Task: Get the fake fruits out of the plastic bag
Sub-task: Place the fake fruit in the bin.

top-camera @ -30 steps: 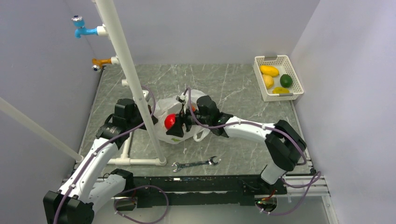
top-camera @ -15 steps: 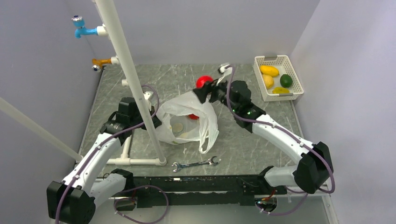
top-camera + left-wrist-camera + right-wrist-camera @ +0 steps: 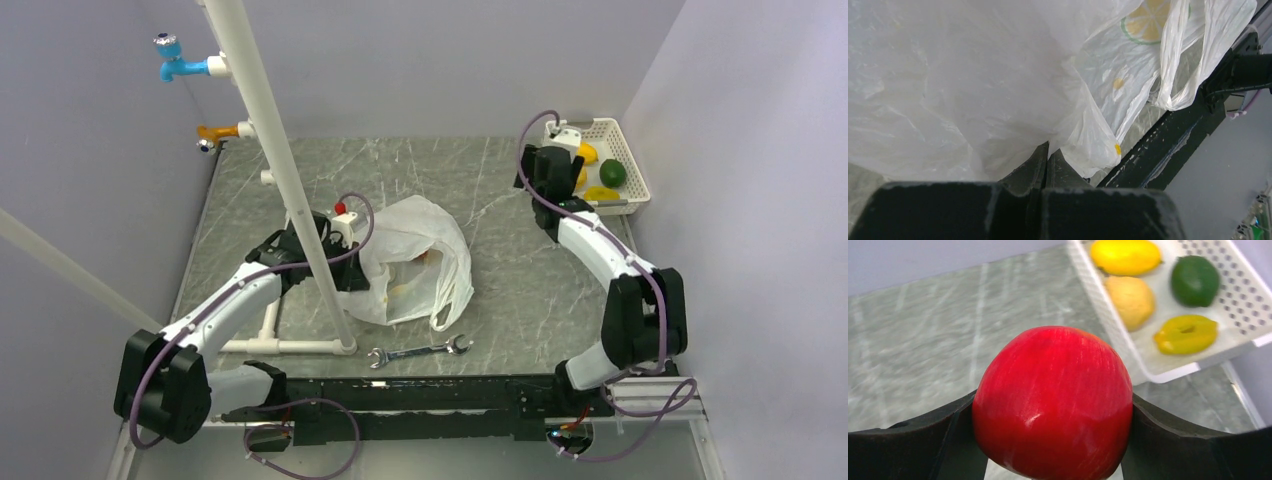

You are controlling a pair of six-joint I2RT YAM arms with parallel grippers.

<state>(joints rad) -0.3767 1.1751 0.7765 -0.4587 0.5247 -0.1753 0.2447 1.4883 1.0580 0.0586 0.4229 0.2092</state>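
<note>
The left arm [image 3: 225, 305] rises from the lower left corner of the overhead view and stretches, nearly straight, toward the centre, passing behind the white pipe [image 3: 290, 180]. Its pincer [image 3: 350, 272] meets the left edge of the plastic bag [image 3: 420, 250]. In the left wrist view the two fingertips are pressed together, clenched on a fold of the bag's film [image 3: 1048, 150].

The right arm [image 3: 600, 245] starts at the lower right, folds sharply at the elbow near the right edge of the table [image 3: 500, 200], and runs up to the upper right. There its pincer [image 3: 545, 165] hangs just beside the left rim of the white basket [image 3: 598, 125]. In the right wrist view the pincer [image 3: 1053, 412] is spread wide around a red apple [image 3: 1053, 400], one finger on each side of it, grasping it above the table.

The bag lies crumpled in the middle of the table, thin, white and translucent, with yellowish and orange shapes showing faintly through it. One loop handle trails toward the lower right. A lemon-slice print [image 3: 1145, 22] shows at the top of the left wrist view.

The basket holds a yellow fruit [image 3: 1125, 255], a paler orange one [image 3: 1130, 297], a dark green one [image 3: 1194, 280] and a yellow-green one [image 3: 1185, 334]. A wrench [image 3: 420, 351] lies below the bag, apart from it.
</note>
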